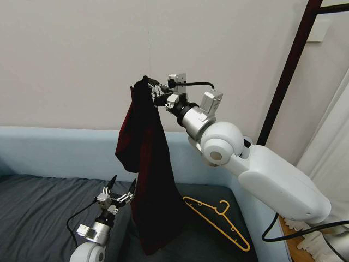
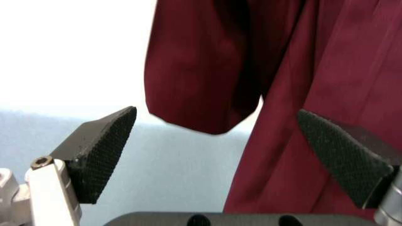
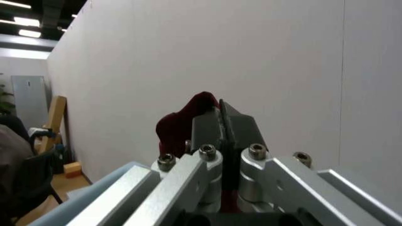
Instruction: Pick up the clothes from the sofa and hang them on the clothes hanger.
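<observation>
Reaching high, the right pincer [image 1: 152, 87] pinches the red garment [image 1: 152, 180], left pincer [image 1: 122, 185] spread below it.

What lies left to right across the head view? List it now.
The left tool, open → dark red garment, pinched at its top by the right tool → yellow hanger → dark pole.

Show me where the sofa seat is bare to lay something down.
The seat left of the left gripper is bare, up to the blue backrest. Crowded on the right: the yellow hanger lies beside the garment held by the right gripper.
</observation>
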Motion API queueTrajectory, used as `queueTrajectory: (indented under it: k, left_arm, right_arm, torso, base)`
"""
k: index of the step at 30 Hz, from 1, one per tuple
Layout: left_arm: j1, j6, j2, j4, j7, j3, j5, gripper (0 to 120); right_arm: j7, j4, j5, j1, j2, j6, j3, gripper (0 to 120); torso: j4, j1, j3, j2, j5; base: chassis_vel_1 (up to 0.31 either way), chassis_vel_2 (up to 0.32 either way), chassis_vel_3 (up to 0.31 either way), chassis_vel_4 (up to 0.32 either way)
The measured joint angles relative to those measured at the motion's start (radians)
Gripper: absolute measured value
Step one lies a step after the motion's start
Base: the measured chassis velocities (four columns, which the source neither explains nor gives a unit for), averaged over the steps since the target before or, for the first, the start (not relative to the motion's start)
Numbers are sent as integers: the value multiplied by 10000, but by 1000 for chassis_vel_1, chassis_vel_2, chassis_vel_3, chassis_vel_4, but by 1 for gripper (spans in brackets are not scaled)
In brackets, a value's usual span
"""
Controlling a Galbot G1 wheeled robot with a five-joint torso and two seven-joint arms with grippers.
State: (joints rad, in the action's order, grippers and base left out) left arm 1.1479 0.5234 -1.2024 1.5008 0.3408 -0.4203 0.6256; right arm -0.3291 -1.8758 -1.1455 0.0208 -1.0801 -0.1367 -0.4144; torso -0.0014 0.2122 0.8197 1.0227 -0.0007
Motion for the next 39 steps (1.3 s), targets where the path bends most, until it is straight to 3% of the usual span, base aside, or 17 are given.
queueTrajectory:
  k: [12,22,34,39]
  left_arm:
    - [-664,10,-372,-892,-8,376,-438,100]
    - [464,311,-373,52,319,932,-1080,100]
    - [262,318,-738,99,188,1081,-899,100]
    - [152,287,-841,92,147,1145,-711,85]
  right_arm:
    - [227,-149,-44,-48,34,115,27,0]
    - [306,174,69,-119,19,250,24,0]
    - [313,77,99,-198,93,251,21,0]
    - [311,45,128,-220,113,229,16,0]
  torso:
    - [1,-1,-1,1,0]
    - [3,-2,-1,2,0]
    - [0,-2,-1,1,0]
    - [1,-1,-1,1,0]
  base:
    - [0,0,0,0]
    - [0,0,0,0]
    - [0,0,0,0]
    - [0,0,0,0]
